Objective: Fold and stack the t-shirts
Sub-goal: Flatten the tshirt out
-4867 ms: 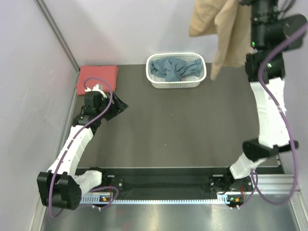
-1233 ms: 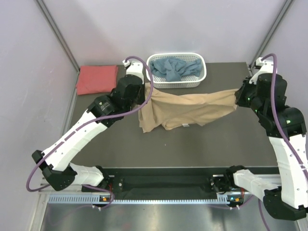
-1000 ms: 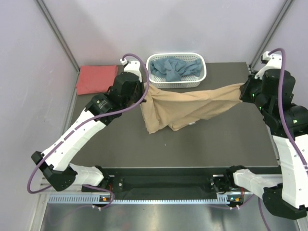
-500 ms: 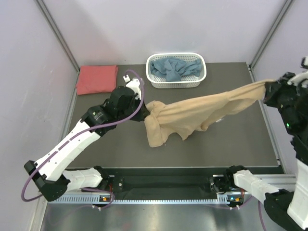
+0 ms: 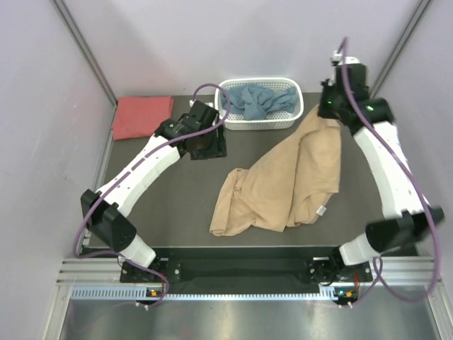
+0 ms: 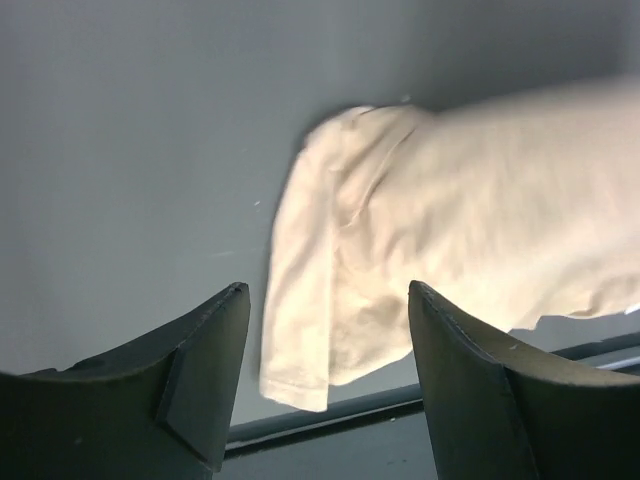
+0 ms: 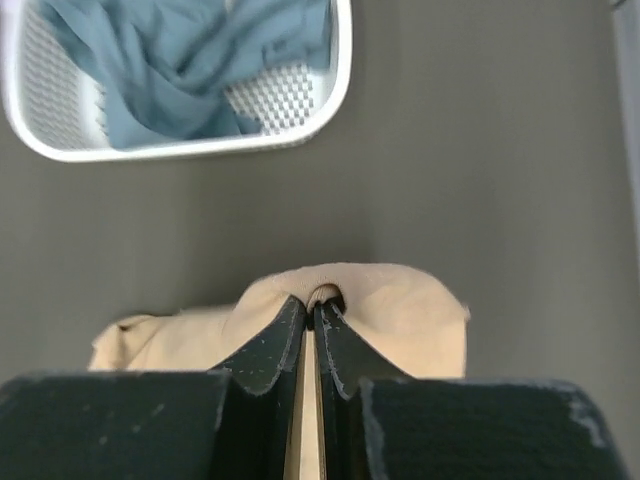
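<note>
The tan t-shirt (image 5: 283,183) lies crumpled across the middle of the table, running from near the basket toward the front. My right gripper (image 5: 327,113) is shut on its far end (image 7: 400,310), holding it high above the table. My left gripper (image 5: 209,146) is open and empty, left of the shirt; its wrist view shows the shirt's sleeve end (image 6: 330,300) beyond my fingers (image 6: 205,350). The coral-red t-shirt (image 5: 141,115) lies folded at the back left. The dusty blue t-shirt (image 5: 256,100) is bunched in the basket, also seen in the right wrist view (image 7: 180,60).
The white lattice basket (image 5: 260,122) stands at the back centre, just left of my right gripper; it also shows in the right wrist view (image 7: 340,70). The table's front edge (image 5: 269,248) runs below the tan shirt. Walls close the left and right sides.
My left gripper has let go of the tan shirt and drawn back. My right gripper swung the shirt's end toward the back by the basket, and the shirt dropped onto the table.
</note>
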`<state>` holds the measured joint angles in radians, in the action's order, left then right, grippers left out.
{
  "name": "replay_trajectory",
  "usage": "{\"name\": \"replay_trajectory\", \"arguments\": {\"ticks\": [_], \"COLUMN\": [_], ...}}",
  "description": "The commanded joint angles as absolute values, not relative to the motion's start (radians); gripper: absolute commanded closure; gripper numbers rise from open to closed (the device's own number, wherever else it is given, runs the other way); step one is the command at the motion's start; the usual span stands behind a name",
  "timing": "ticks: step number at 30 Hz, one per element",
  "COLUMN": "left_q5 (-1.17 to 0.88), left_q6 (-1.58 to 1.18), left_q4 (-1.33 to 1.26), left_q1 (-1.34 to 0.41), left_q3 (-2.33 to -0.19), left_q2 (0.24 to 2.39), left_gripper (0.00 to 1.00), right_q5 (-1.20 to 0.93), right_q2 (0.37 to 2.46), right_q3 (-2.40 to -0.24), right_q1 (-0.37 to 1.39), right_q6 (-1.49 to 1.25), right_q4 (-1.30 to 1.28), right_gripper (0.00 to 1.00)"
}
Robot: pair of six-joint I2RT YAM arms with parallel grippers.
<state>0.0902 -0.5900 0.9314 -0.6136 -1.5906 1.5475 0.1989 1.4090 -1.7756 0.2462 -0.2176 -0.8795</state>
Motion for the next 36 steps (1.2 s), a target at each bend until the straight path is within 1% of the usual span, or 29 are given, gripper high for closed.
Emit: {"name": "replay_trajectory", "arguments": {"ticks": [1,2,3,5,6,8,9,11,12,13,15,16,18,19,22,23,25,26,28,29,30,31,32,33,34,35,36], "left_q5": [0.089,0.056,-0.042,-0.142,-0.244,-0.291,-0.316,-0.314,-0.301,-0.251,-0.239,-0.232,-0.203,-0.140,-0.046,0.024,0.116,0.193,0.270,0.322,0.435,0.512,0.587,0.730,0.789,0.840,0.889], "left_q6": [-0.568,-0.530,-0.514,-0.486,-0.479,-0.450,-0.434,-0.408,-0.407,-0.417,-0.442,-0.454,-0.456,-0.453,-0.398,-0.376,-0.354,-0.363,-0.380,-0.377,-0.382,-0.417,-0.439,-0.460,-0.492,-0.506,-0.520], "left_q4": [1.033,0.991,0.950,0.826,0.799,0.767,0.765,0.814,0.830,0.850,0.821,0.781,0.660,0.629,0.533,0.513,0.531,0.550,0.568,0.569,0.569,0.586,0.607,0.627,0.650,0.707,0.728], "left_q1": [-0.611,-0.611,-0.614,-0.618,-0.635,-0.678,-0.731,-0.782,-0.823,-0.839,-0.845,-0.847,-0.847,-0.845,-0.844,-0.844,-0.836,-0.825,-0.801,-0.801,-0.801,-0.801,-0.799,-0.799,-0.801,-0.801,-0.801], "left_q3": [-1.680,-1.677,-1.651,-1.615,-1.593,-1.591,-1.588,-1.603,-1.626,-1.641,-1.652,-1.648,-1.628,-1.623,-1.626,-1.641,-1.683,-1.731,-1.747,-1.741,-1.737,-1.729,-1.723,-1.711,-1.703,-1.684,-1.672], "left_q2": [1.551,1.540,1.508,1.483,1.479,1.514,1.537,1.630,1.659,1.683,1.694,1.677,1.619,1.602,1.560,1.551,1.545,1.533,1.494,1.435,1.399,1.361,1.286,1.251,1.218,1.165,1.142], "left_gripper": [0.31,0.32,0.33,0.33,0.33,0.31,0.31,0.31,0.33,0.34,0.35,0.34,0.27,0.20,0.13,0.12,0.13,0.16,0.18,0.21,0.23,0.24,0.24,0.24,0.23,0.23,0.19], "right_q5": [0.153,0.128,0.121,0.106,0.100,0.071,0.063,0.058,0.051,0.029,0.003,0.003,-0.070,-0.128,-0.225,-0.318,-0.440,-0.525,-0.581,-0.609,-0.623,-0.647,-0.728,-0.761,-0.779,-0.802,-0.813], "right_q2": [1.553,1.583,1.609,1.683,1.701,1.735,1.735,1.712,1.700,1.678,1.655,1.622,1.588,1.559,1.514,1.506,1.512,1.526,1.586,1.609,1.662,1.693,1.722,1.745,1.771,1.778,1.790], "right_q3": [-1.818,-1.842,-1.847,-1.870,-1.876,-1.885,-1.881,-1.843,-1.827,-1.806,-1.792,-1.778,-1.772,-1.769,-1.753,-1.743,-1.715,-1.720,-1.747,-1.756,-1.772,-1.813,-1.825,-1.832,-1.827,-1.825,-1.825], "right_q1": [0.204,0.192,0.177,0.164,0.154,0.143,0.137,0.135,0.135,0.135,0.135,0.135,0.135,0.137,0.137,0.135,0.161,0.182,0.282,0.323,0.406,0.444,0.477,0.533,0.558,0.581,0.619], "right_q6": [-0.225,-0.233,-0.235,-0.236,-0.238,-0.245,-0.247,-0.249,-0.250,-0.242,-0.235,-0.232,-0.229,-0.242,-0.309,-0.336,-0.401,-0.419,-0.449,-0.462,-0.478,-0.526,-0.566,-0.609,-0.677,-0.690,-0.693], "right_q4": [-0.810,-0.798,-0.790,-0.779,-0.782,-0.792,-0.790,-0.781,-0.772,-0.767,-0.765,-0.764,-0.753,-0.750,-0.741,-0.730,-0.704,-0.701,-0.689,-0.651,-0.635,-0.618,-0.583,-0.505,-0.462,-0.436,-0.428], "right_gripper": [0.95,0.95,0.95,0.95,0.95,0.96,0.97,0.98,0.99,0.99,1.00,1.00,1.00,1.00,1.00,1.00,1.00,1.00,1.00,1.00,1.00,1.00,1.00,1.00,1.00,1.00,0.98]}}
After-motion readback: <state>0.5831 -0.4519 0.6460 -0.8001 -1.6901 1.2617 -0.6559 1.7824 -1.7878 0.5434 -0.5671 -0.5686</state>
